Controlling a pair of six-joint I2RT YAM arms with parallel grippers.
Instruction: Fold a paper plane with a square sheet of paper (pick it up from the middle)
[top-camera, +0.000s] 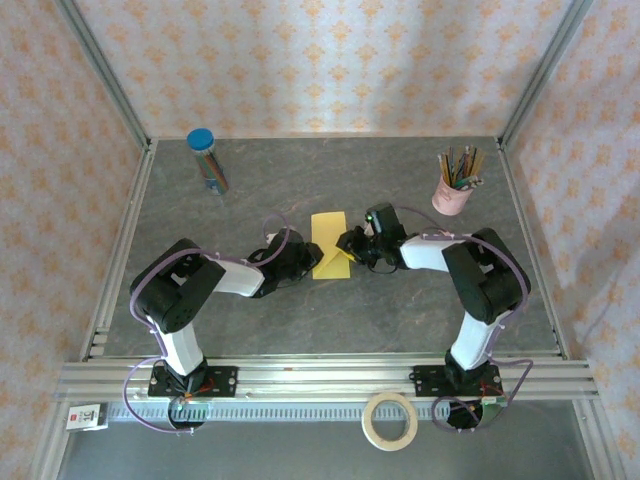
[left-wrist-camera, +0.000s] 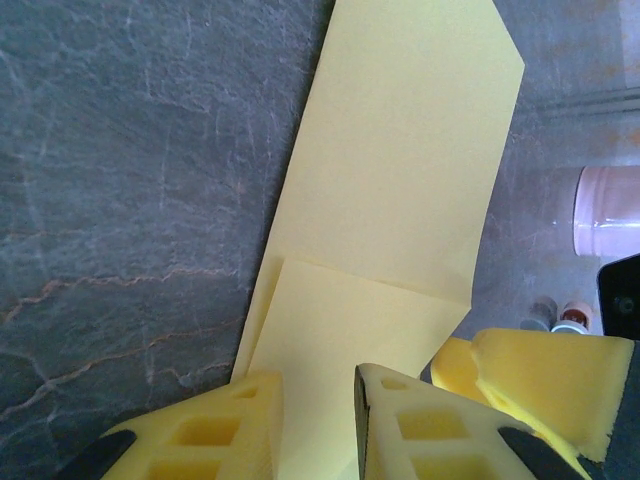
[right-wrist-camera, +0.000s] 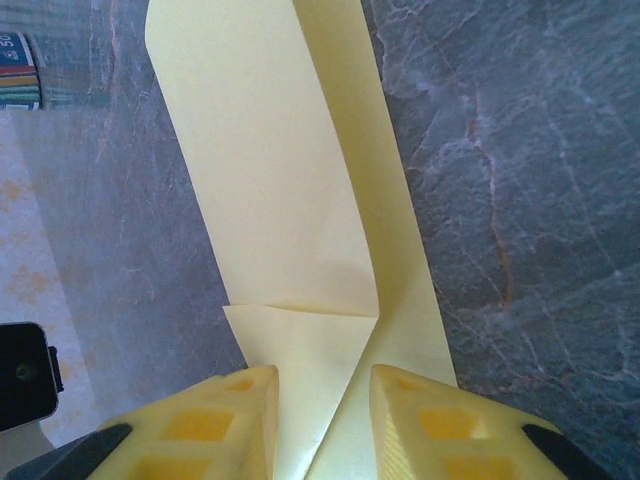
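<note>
- Writing: in the right wrist view the label of the clear tube (top-camera: 208, 160) shows what looks like "50"; the rest is too small to read. A white tag (top-camera: 88, 415) on the near rail carries print I cannot make out.
- Containers: the blue-capped tube, at the far left of the grey counter (top-camera: 420, 320), holds coloured pencils. A pink cup (top-camera: 452, 196) at the far right holds a splayed bunch of pencils.
- A roll of tape (top-camera: 390, 420) lies flat on the near ledge, by the right arm's base.
- The yellow sheet of paper (top-camera: 330, 240) lies mid-counter between the two grippers, folded into a long strip. Its long axis runs from near to far, slightly tilted. The far end is squared with one clipped corner, and the near end is folded over into a flap.
- Left gripper (left-wrist-camera: 318, 425): jaws slightly apart, with the near flap lying in the gap.
- Right gripper (right-wrist-camera: 325, 420): jaws slightly apart around the folded near end.
</note>
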